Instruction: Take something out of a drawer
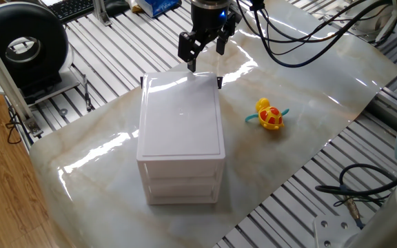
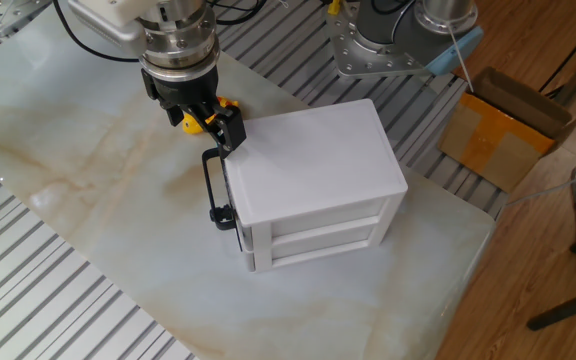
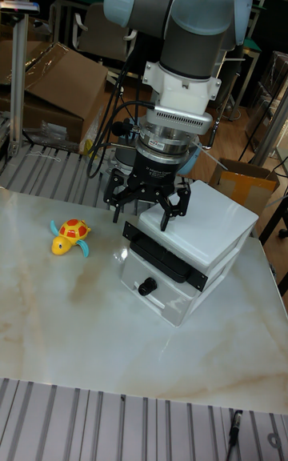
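Note:
The white two-drawer cabinet (image 1: 181,127) stands mid-table. Its top drawer (image 3: 162,256), with a long black handle across its front, is shut. My gripper (image 3: 150,209) hangs just above that drawer's front edge, fingers spread open and nothing between them. In the two fixed views the gripper (image 1: 204,54) (image 2: 208,122) sits at the drawer end of the cabinet. The wooden cube is hidden; the drawer's inside does not show.
A yellow-and-red toy turtle (image 1: 269,115) (image 3: 67,235) lies on the marble sheet beside the cabinet. The lower drawer is shut, showing a black knob (image 3: 146,288). Cables (image 1: 302,34) trail behind the arm. A cardboard box (image 2: 503,135) stands off the table.

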